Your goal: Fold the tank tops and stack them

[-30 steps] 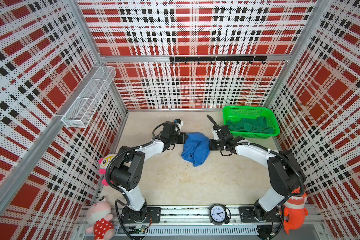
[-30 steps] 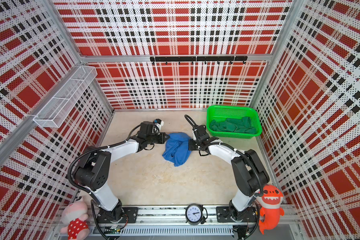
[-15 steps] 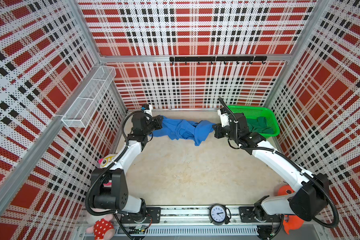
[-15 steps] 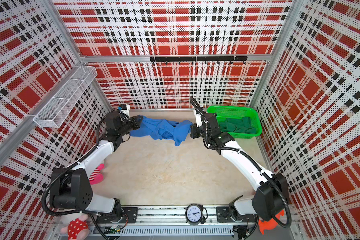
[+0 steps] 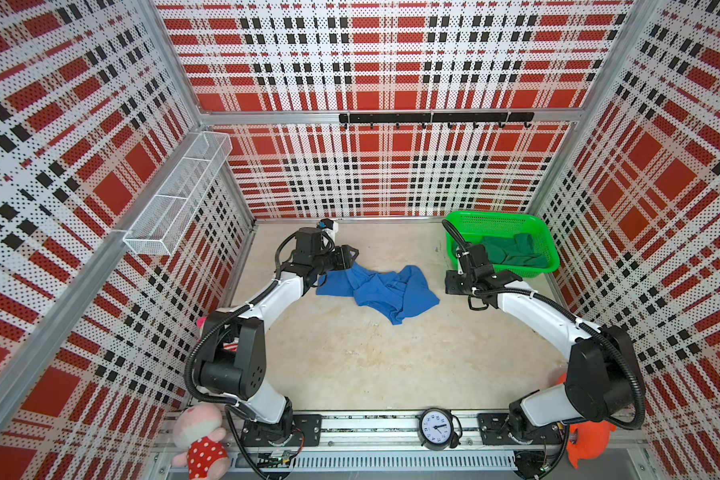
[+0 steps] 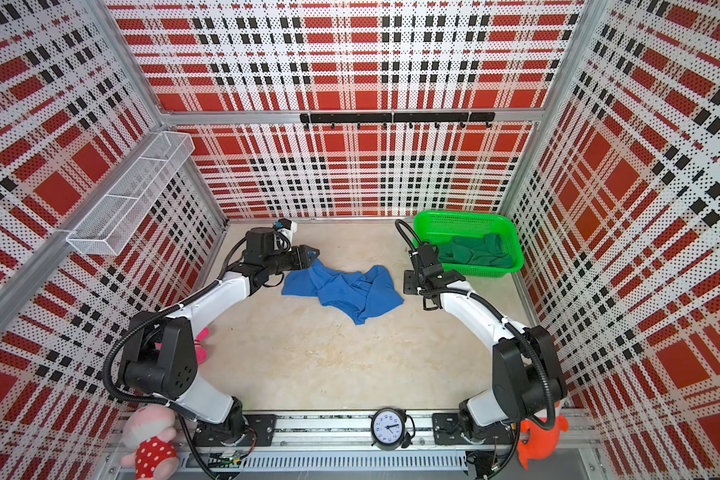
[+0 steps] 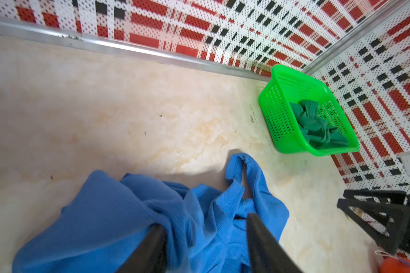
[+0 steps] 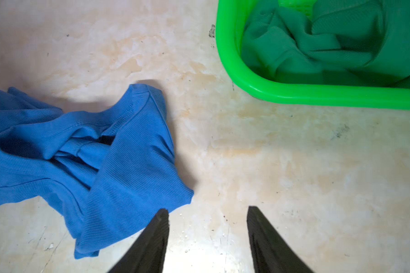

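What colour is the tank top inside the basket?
Dark green tank top; clearest in the right wrist view.

- You have two tank tops: the blue tank top [image 5: 377,291] lies near the basket [image 5: 495,220], outside it; the dark green tank top [image 5: 512,251] sits inside the basket.
- You have one basket.
- You have two grippers: the left gripper [image 5: 352,255], and the right gripper [image 5: 449,282] nearer the basket.
- You have one clock [image 5: 435,428] and at least two plush toys, a pink plush toy [image 5: 198,436] and an orange plush toy [image 5: 587,444], all well apart from the basket.
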You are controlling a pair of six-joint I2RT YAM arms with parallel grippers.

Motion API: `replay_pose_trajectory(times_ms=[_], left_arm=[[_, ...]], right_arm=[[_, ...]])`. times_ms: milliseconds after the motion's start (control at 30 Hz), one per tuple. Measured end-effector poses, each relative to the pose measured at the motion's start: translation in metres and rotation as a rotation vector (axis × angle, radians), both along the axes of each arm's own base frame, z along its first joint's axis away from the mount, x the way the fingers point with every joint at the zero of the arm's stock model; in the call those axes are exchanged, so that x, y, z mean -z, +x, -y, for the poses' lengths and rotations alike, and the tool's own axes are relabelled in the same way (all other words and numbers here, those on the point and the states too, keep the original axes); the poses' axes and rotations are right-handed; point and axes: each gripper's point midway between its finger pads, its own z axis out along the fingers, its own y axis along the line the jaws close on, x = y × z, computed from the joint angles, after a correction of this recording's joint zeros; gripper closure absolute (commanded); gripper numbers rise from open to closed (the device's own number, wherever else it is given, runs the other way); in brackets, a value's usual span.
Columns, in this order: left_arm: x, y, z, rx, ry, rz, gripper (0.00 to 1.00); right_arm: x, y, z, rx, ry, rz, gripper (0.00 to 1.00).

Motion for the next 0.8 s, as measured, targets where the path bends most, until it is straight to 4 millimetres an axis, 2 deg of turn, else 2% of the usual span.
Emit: replay_pose_trajectory(times_ms=[67, 167, 300, 433, 533, 600, 667, 700, 800], left_arm=[[-0.004, 0.002, -0.010, -0.024, 0.005, 0.008, 0.37], [-0.008, 0.009, -0.033, -0.083, 0.015, 0.020, 0.37], [-0.003, 0.017, -0.065, -0.179, 0.059, 0.016, 0.37], [0.007, 0.021, -0.081, -0.244, 0.108, -0.005, 0.37], [0.024, 0.025, -0.087, -0.273, 0.135, -0.038, 0.35], [0.037, 0.027, -0.089, -0.286, 0.145, -0.068, 0.33], [0.052, 0.029, -0.090, -0.293, 0.152, -0.101, 0.31], [0.059, 0.029, -0.091, -0.297, 0.153, -0.119, 0.30], [0.073, 0.030, -0.091, -0.307, 0.147, -0.155, 0.29]], right_arm=[[-0.004, -0.006, -0.028, -0.058, 0.026, 0.003, 0.47], [-0.001, -0.015, -0.087, -0.177, 0.086, -0.006, 0.51], [0.027, -0.032, -0.165, -0.316, 0.152, -0.066, 0.52], [0.055, -0.042, -0.226, -0.396, 0.200, -0.103, 0.46], [0.070, -0.037, -0.247, -0.390, 0.222, -0.103, 0.43], [0.078, -0.027, -0.249, -0.358, 0.211, -0.089, 0.43], [0.088, -0.016, -0.248, -0.317, 0.197, -0.083, 0.49], [0.092, -0.010, -0.246, -0.298, 0.190, -0.080, 0.57], [0.102, 0.000, -0.235, -0.245, 0.176, -0.071, 0.90]])
